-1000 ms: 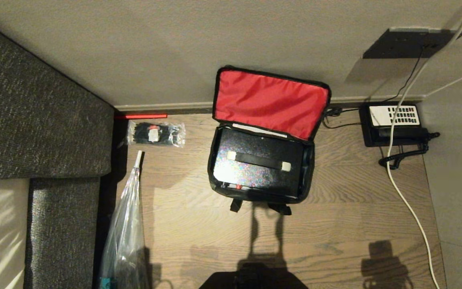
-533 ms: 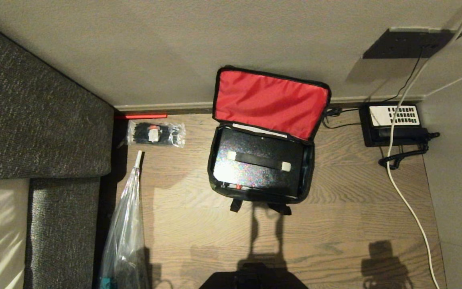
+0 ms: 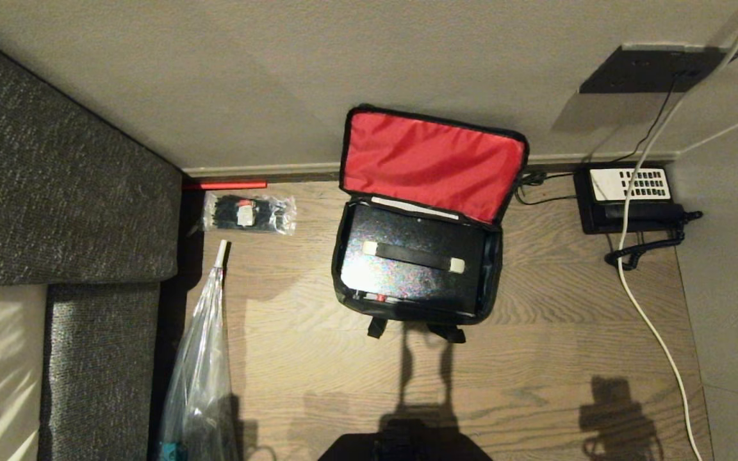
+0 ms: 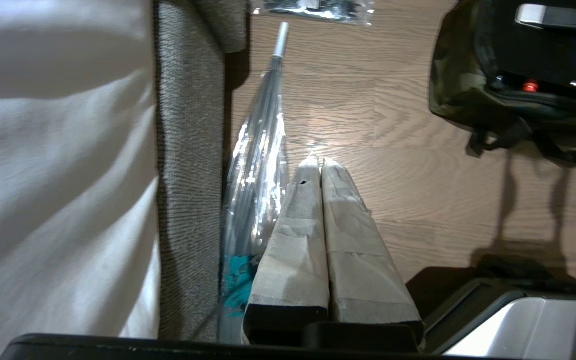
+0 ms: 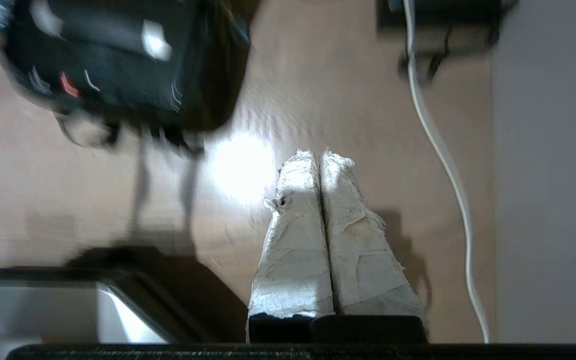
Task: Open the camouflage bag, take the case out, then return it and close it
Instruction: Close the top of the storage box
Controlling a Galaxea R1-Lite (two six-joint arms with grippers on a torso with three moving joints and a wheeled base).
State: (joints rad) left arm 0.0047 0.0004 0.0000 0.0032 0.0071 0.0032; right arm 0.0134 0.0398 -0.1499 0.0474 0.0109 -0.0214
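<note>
**Tech A:** Head view check. You see the camouflage bag (image 3: 417, 269) standing on the wooden floor (image 3: 535, 358), its far edge near the baseboard of the wall (image 3: 279, 77). The lid is swung up, red lining facing you and leaning toward the wall. The case (image 3: 414, 262) lies flat inside the bag, black handle strap across its top, red latch at its near edge. Neither arm appears in this view.

**Tech B:** State of each end effector?

**Tech A:** In the left wrist view, the left end effector (image 4: 318, 162) has its taped fingers pressed together with nothing between them; it hangs over bare floor, apart from the bag. In the right wrist view, the right end effector (image 5: 318, 155) is likewise fully closed and empty, above the floor, apart from the bag's near right corner; that view is blurred.

**Tech B:** Other items around the bag?

**Tech A:** You have a clear packet of black ties (image 3: 248, 213) on the floor left of the bag, near the wall. A clear plastic-wrapped umbrella (image 3: 205, 358) lies alongside the grey sofa (image 3: 55, 192). A black desk telephone (image 3: 628, 198) sits right of the bag, close to the wall, and a white cable (image 3: 647, 320) runs over it and along the floor.
</note>
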